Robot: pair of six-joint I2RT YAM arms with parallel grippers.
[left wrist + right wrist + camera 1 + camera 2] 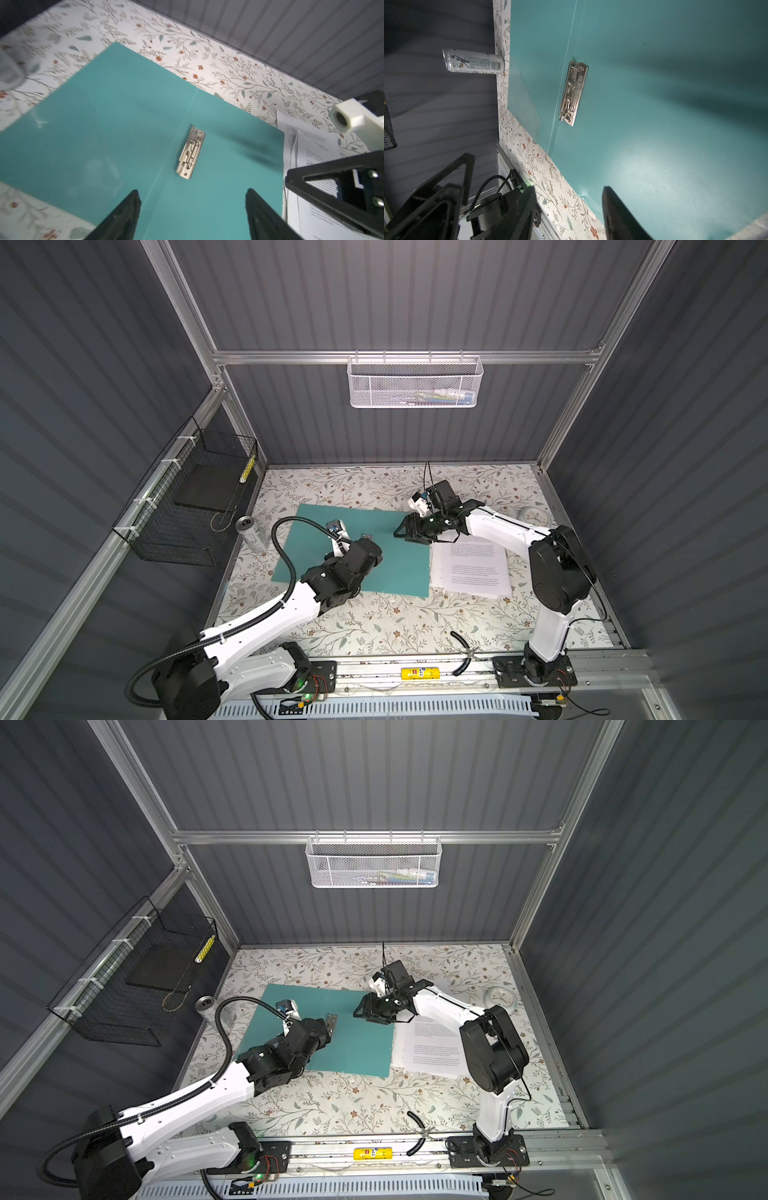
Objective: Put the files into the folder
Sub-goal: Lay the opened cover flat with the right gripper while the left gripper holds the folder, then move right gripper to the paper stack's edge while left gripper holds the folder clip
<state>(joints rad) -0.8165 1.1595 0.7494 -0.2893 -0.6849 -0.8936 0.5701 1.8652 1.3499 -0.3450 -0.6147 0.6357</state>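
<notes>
Two pincers hang over the work, both empty. At the left, a drink can [251, 534] stands near the folder [390, 568], which lies opened flat on the table [374, 622] with its metal clip [191, 152] beside the spine crease. Left gripper [192, 193]: jaws wide apart, above the clip. Right gripper [570, 189]: jaws partly apart, over the folder's far right corner. The files [473, 568] lie stacked against the folder's right edge. Expect light, limp, slippery sheets. Pinch the whole stack at a free edge and support it against sagging.
</notes>
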